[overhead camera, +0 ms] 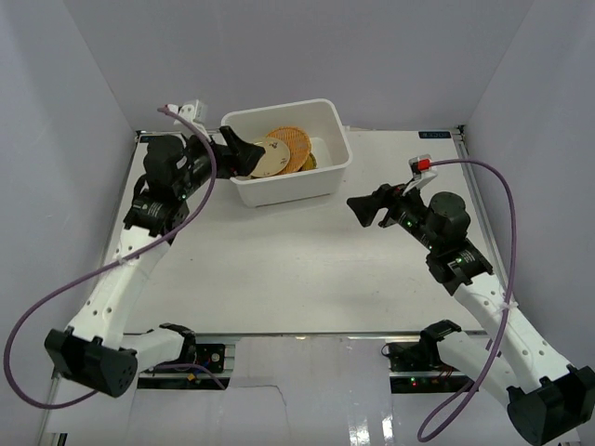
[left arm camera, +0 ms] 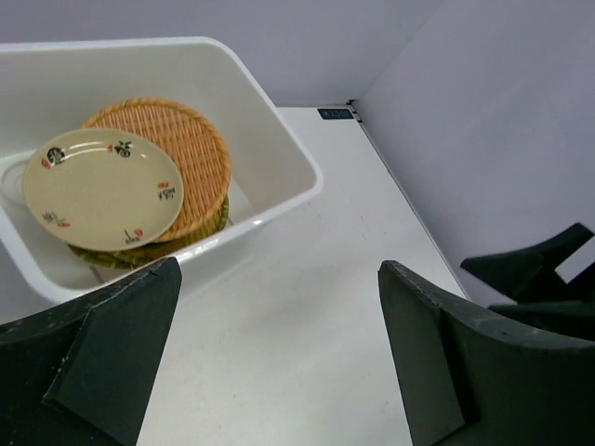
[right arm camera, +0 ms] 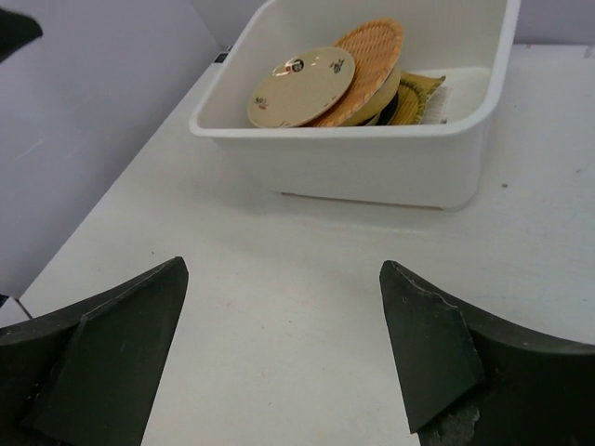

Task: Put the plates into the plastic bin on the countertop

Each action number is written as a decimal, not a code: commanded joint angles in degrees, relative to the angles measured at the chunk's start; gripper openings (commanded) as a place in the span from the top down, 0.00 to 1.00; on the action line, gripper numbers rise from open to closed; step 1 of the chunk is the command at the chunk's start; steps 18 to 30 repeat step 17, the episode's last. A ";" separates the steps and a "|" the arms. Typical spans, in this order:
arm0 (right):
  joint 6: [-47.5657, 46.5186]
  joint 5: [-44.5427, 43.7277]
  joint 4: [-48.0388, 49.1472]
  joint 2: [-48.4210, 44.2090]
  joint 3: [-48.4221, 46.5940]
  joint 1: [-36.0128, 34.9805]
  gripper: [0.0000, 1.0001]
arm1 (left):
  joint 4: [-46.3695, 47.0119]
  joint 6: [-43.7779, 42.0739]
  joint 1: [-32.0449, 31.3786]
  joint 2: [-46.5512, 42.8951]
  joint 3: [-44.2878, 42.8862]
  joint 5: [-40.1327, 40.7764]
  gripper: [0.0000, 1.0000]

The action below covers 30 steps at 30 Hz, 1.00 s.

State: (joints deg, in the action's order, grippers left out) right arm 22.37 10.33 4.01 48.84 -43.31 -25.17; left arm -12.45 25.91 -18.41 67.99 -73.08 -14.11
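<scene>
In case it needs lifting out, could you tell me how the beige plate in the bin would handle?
The beige plate looks glossy, so probably stiff and slippery. Lying tilted on the woven tray, it may slide if pushed.

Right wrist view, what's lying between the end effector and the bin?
Nothing: only bare countertop separates the right end effector from the bin, as the right wrist view shows; the top view agrees.

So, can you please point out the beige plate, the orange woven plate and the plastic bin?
beige plate (left arm camera: pixel 102 189): left wrist view, centre of its face.
orange woven plate (left arm camera: pixel 192 150): left wrist view, bare woven part.
plastic bin (right arm camera: pixel 372 169): right wrist view, near outer wall.
</scene>
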 commanded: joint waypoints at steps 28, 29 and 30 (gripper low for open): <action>-8.13 -15.95 1.88 -15.08 -0.81 -0.23 0.10 | -8.46 -5.87 0.13 -31.07 12.88 1.10 0.02; -8.13 -15.95 1.88 -15.08 -0.81 -0.23 0.10 | -8.46 -5.87 0.13 -31.07 12.88 1.10 0.02; -8.13 -15.95 1.88 -15.08 -0.81 -0.23 0.10 | -8.46 -5.87 0.13 -31.07 12.88 1.10 0.02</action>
